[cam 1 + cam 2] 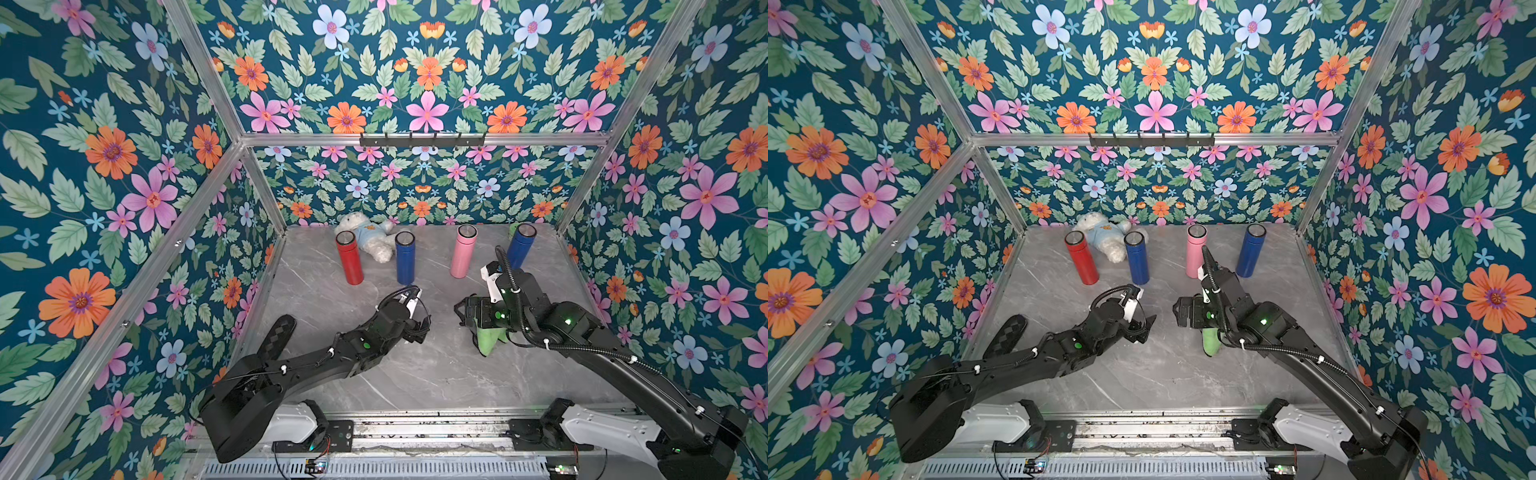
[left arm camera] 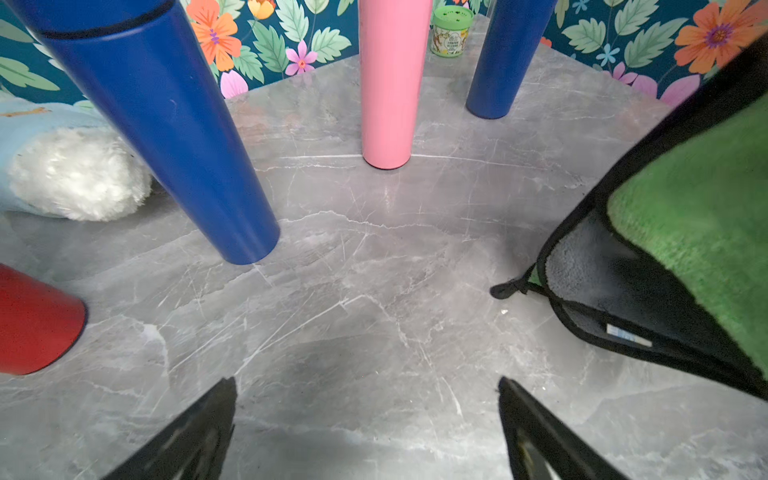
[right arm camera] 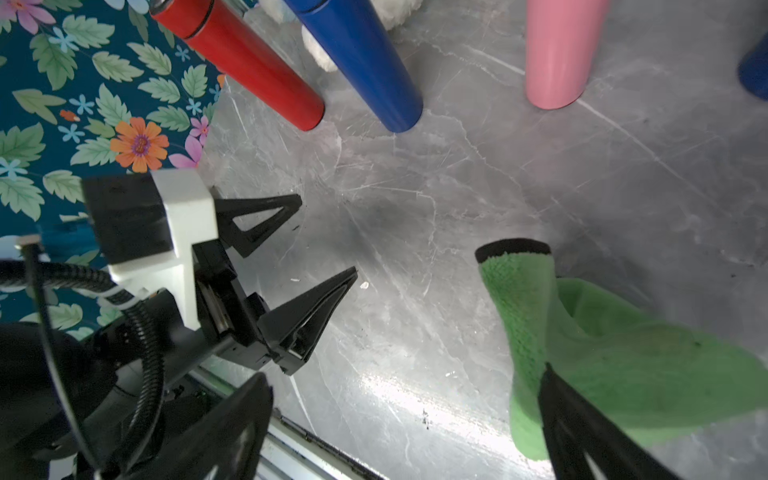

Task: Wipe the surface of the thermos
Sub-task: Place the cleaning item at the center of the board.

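Several thermoses stand upright in a row at the back of the grey marble table (image 1: 415,374): red (image 1: 349,259), blue (image 1: 405,259), pink (image 1: 462,253) and a second blue (image 1: 521,247). A green cloth (image 1: 486,340) with black edging is up off the table under my right gripper (image 1: 459,311). That gripper is open, and in the right wrist view one of its fingers (image 3: 582,428) rests over the cloth (image 3: 644,365). My left gripper (image 1: 426,321) is open with nothing between its fingers, low over bare table. It points toward the cloth (image 2: 698,208), short of the nearer blue thermos (image 2: 174,124).
A white plush bear (image 1: 368,235) lies behind the red and blue thermoses. A small green jar (image 2: 451,31) sits in the back right corner. A black patterned pad (image 1: 276,338) lies flat near the left wall. Floral walls close three sides.
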### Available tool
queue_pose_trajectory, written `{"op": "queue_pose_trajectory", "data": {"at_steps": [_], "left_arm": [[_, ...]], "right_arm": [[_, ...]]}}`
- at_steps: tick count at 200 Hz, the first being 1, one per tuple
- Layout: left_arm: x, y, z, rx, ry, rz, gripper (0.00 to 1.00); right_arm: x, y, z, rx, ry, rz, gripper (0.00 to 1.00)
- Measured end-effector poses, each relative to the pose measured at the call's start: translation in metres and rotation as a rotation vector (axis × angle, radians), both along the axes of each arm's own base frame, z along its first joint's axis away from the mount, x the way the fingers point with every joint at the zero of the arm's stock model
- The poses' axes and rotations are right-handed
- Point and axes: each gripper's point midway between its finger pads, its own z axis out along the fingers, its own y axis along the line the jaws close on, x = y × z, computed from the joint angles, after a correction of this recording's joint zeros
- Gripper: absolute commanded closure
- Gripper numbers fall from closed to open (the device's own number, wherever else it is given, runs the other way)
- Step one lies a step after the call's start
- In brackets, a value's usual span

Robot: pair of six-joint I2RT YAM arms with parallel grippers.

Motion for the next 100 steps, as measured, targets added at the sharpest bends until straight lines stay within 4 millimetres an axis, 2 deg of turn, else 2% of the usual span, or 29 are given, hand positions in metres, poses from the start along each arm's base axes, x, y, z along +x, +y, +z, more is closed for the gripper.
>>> {"op": "queue_pose_trajectory", "data": {"at_steps": [22,47,73,100], "left_arm": [[0.0,0.009,0.004,-0.007,-0.018,0.034,0.01],[-0.001,0.027,0.012,-0.03,-0.044,0.097,0.01],[-0.006,0.048,0.02,-0.054,-0.072,0.155,0.01],[-0.009,0.067,0.027,-0.072,-0.095,0.218,0.01]], "right_arm": [[0.001,0.015,-0.006,0.027,0.033,0.045,0.03],[-0.003,0.042,-0.011,0.059,0.063,0.129,0.03],[-0.009,0.08,-0.008,0.103,0.076,0.237,0.05],[-0.015,0.123,0.007,0.16,0.06,0.358,0.06]]}}
